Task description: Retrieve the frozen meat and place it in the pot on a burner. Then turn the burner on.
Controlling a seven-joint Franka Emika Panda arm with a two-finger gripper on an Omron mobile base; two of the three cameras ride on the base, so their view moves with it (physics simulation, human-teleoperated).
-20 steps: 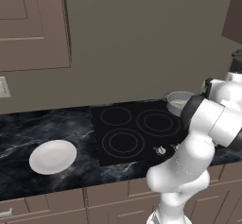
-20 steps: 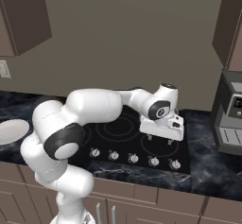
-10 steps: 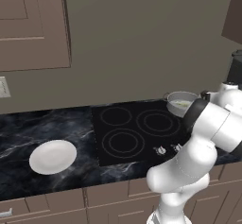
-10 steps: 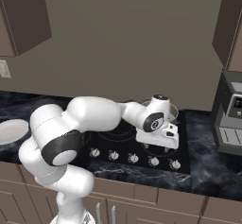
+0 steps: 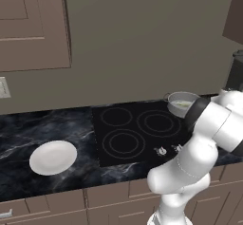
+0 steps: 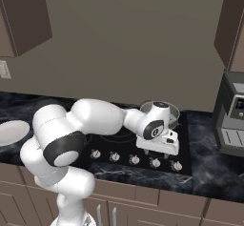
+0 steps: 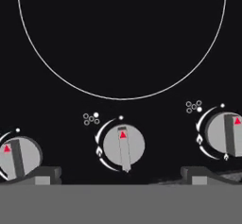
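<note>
The hand (image 7: 122, 173) is hanging low over the front edge of the cooktop (image 5: 128, 138), fingers spread wide and gripping nothing, with one grey knob (image 7: 123, 146) sitting centred between the two dark tips (image 7: 45, 175).

The main risk, as I judge it, is turning the wrong dial. Neighbouring knobs are sitting at 9 o'clock (image 7: 16, 156) and 3 o'clock (image 7: 228, 134) of the centred one, and each carries a small dot legend telling which ring it feeds. If the centred knob is not wired to the burner under the pot (image 5: 182, 102), an empty ring would be heating. A second danger is a poor grip: the knob's raised bar is standing roughly upright in the hand view, so fingers closing off-axis could be slipping around the round body instead of twisting it.

The pot is resting on the rear right burner, at about 2 o'clock on the cooktop in the left base view, a shallow grey metal vessel with a rolled rim. The frozen meat (image 5: 181, 105) is lying inside it as a pale yellowish streak; finer detail is too small to tell. A white plate (image 5: 53, 157) is lying on the worktop (image 5: 28, 129) at 9 o'clock of the cooktop.
</note>
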